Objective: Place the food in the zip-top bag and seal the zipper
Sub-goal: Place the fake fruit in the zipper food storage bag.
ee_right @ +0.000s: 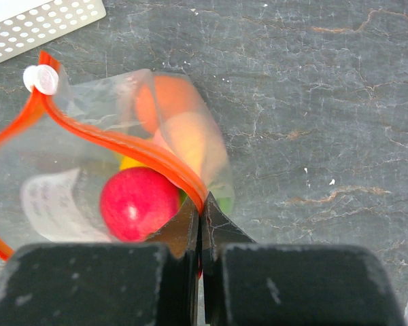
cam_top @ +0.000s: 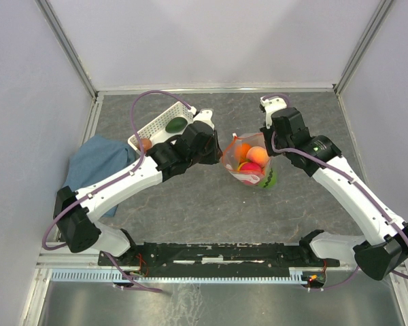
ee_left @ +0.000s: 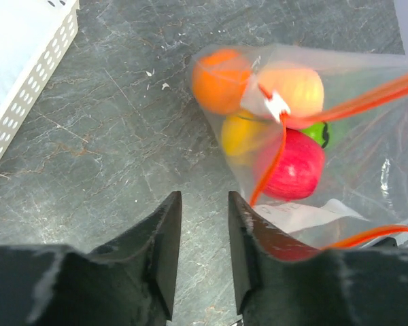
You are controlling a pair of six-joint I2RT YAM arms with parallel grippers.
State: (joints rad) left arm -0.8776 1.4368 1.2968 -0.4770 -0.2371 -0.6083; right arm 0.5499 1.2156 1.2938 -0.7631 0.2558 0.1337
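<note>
my right gripper (ee_right: 200, 207) is clamped on the zipper (ee_right: 115, 144) of zip-top bag (ee_right: 68, 132) w/ food (ee_right: 137, 204) inside, left gripper (ee_left: 204, 204) apart, empty, beside it.

One orange (ee_left: 219, 79), one peach (ee_left: 296, 85), one lemon (ee_left: 239, 136), one red apple (ee_left: 292, 164), one green round one (ee_left: 318, 132), one avocado (cam_top: 176, 125) and one brown piece (cam_top: 145, 143) make seven in all. There is one zip-top bag (ee_left: 367, 163), one white basket (cam_top: 153, 128) and one blue cloth (cam_top: 95, 166). The left tool (ee_left: 204, 204) and the right tool (ee_right: 201, 204) make two.

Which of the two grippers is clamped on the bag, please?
The right gripper: it is shut on the zipper of the zip-top bag, whereas the left gripper is open, holding nothing.
</note>
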